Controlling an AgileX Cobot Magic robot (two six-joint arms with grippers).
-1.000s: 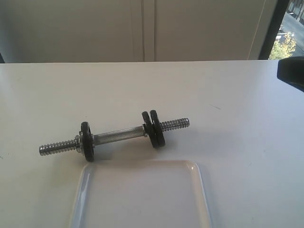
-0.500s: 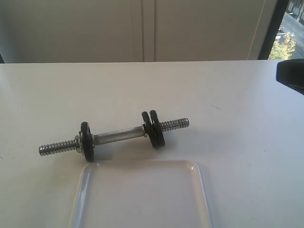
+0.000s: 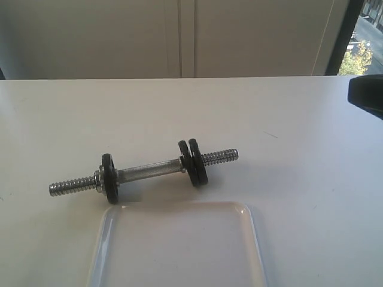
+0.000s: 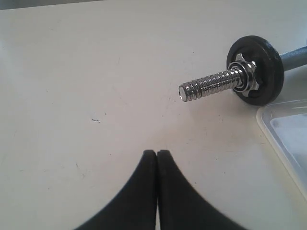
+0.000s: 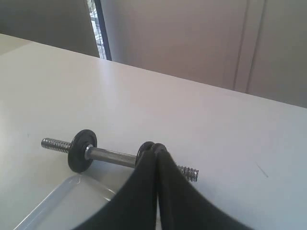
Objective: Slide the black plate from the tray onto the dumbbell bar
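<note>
The dumbbell bar (image 3: 149,170) lies on the white table, chrome with threaded ends. One black disc (image 3: 109,178) sits by its left end and two black discs (image 3: 192,161) stand side by side near its right end. I cannot tell which one is the black plate. The clear tray (image 3: 179,204) in front of the bar holds nothing. My left gripper (image 4: 157,153) is shut and empty, hovering short of the bar's threaded tip (image 4: 208,85). My right gripper (image 5: 157,152) is shut and empty, its tips in line with the paired discs (image 5: 143,149), which they partly hide.
A dark piece of the right arm (image 3: 366,94) shows at the right edge of the exterior view. The table's far edge meets a pale wall. A window strip (image 3: 358,48) is at the back right. The tray's corner (image 4: 283,125) lies beside the left disc (image 4: 263,60).
The dark arm part at the right edge has shifted down very slightly. The bar, discs and tray have not moved.
</note>
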